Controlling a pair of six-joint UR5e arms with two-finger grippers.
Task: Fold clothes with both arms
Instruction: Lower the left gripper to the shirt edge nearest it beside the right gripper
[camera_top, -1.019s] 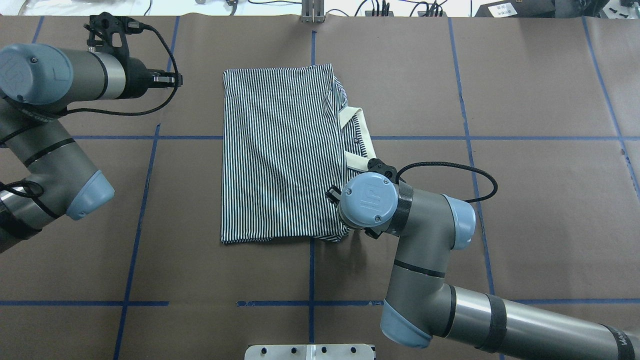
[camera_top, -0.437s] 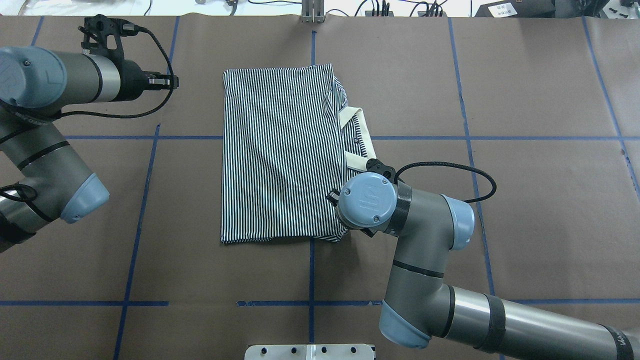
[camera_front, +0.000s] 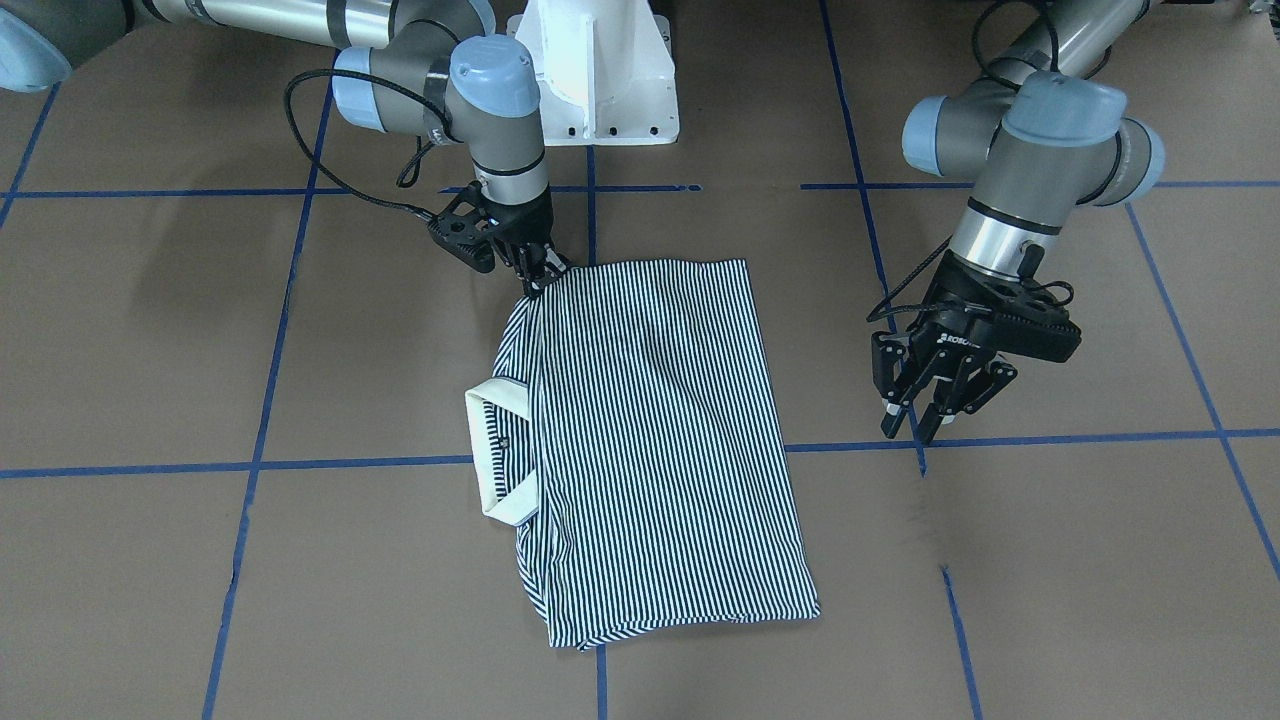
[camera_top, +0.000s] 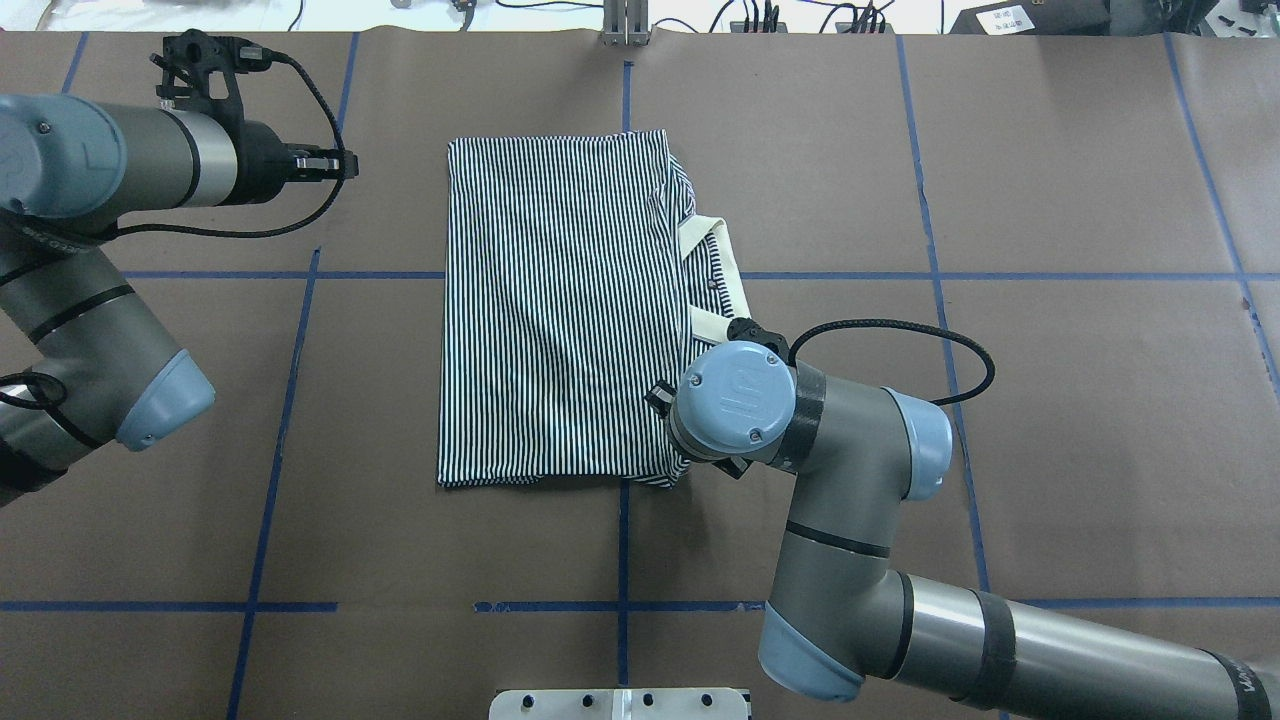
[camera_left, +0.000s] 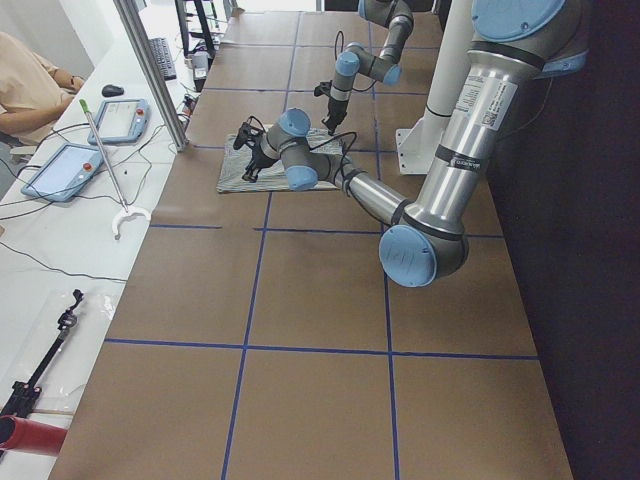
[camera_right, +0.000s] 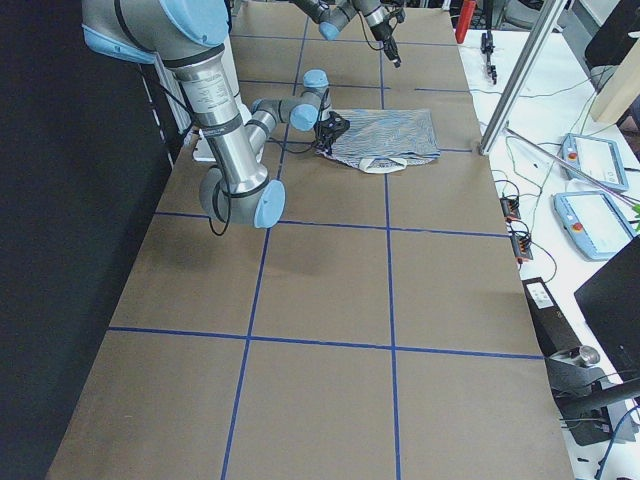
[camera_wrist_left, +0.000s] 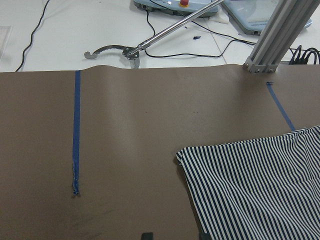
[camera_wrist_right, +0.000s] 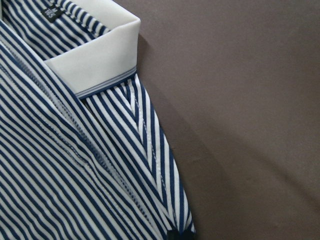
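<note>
Polo shirt (camera_top: 560, 310), striped, lies folded into a rectangle mid-surface (camera_top: 1080, 420). At its corner nearest the robot's base, the right end effector (camera_front: 540, 278) has its fingers closed on the fabric edge. Farther out, the cream collar (camera_front: 500, 450) juts sideways. The left end effector (camera_front: 930, 410) hovers apart from the shirt, fingers spread.

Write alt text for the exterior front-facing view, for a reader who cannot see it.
A folded striped polo shirt lies on a brown table; the right gripper pinches its top corner, while the left gripper hovers open beside it.
</note>
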